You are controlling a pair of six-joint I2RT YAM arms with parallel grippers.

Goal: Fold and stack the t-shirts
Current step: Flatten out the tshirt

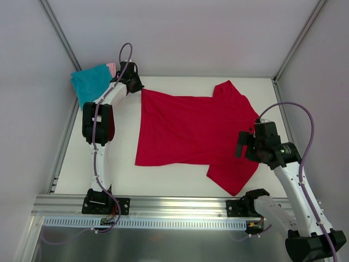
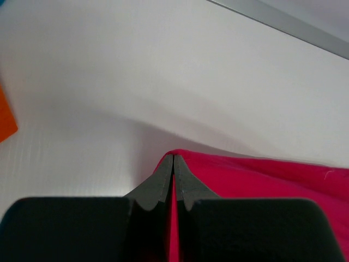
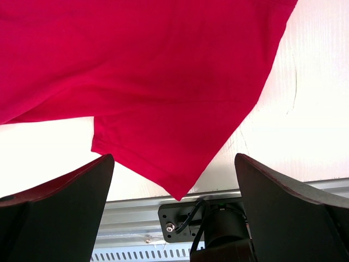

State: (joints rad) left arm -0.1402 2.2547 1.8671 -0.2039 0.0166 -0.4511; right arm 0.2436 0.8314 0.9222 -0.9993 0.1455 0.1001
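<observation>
Lying spread across the table (image 1: pixel 180 185) from above is the red t-shirt (image 1: pixel 188 131). The left gripper (image 2: pixel 173 159) is pinching its far-left corner, jaws clamped tight. The right gripper (image 3: pixel 173 164) is hovering wide over its near sleeve.

Even, bright, diffuse light is cast over the white worktop (image 1: pixel 180 185), with only soft shadows seen. In the right wrist view the worktop beside the red t-shirt (image 3: pixel 147 71) is washed out to near glare. In the left wrist view a faint grey shadow lies beyond the red cloth, and the near dark jaws are blurred.
</observation>
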